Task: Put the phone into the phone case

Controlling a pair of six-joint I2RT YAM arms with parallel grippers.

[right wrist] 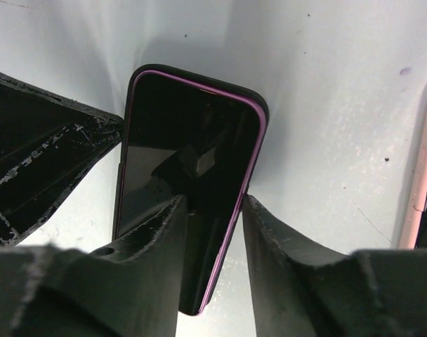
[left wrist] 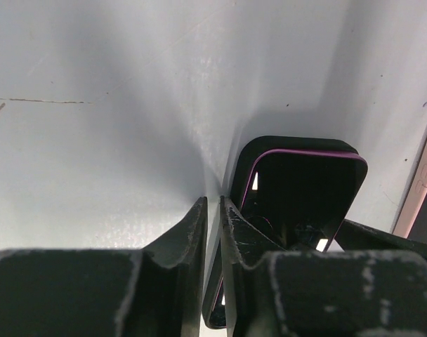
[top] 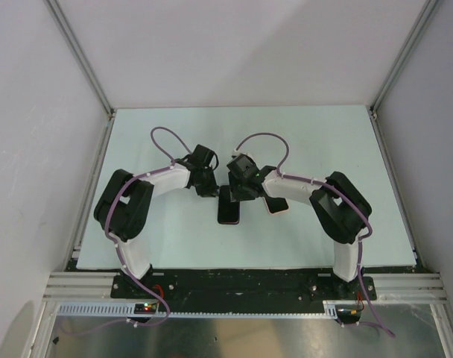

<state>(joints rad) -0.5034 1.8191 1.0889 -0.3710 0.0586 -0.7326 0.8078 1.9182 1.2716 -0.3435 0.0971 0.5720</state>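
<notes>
The phone [top: 229, 212], with a black screen and a purple rim, lies flat on the table between the two arms. It lies in the black phone case [right wrist: 264, 105], whose rim shows round its far end [left wrist: 298, 142]. My left gripper [left wrist: 213, 200] is at the phone's left side, jaws nearly together, with nothing pinched between them. My right gripper [right wrist: 213, 200] stands over the phone's [right wrist: 185, 126] right edge. Its left finger is above the screen, its right finger is off the side, and a gap shows beside the purple rim.
A pink-edged flat object [top: 277, 205] lies just right of the phone, under the right arm's wrist, and shows at the right edge of both wrist views [right wrist: 423, 182]. The left arm's finger [right wrist: 45, 161] is close on the phone's left. The table is pale and walled at the back and both sides.
</notes>
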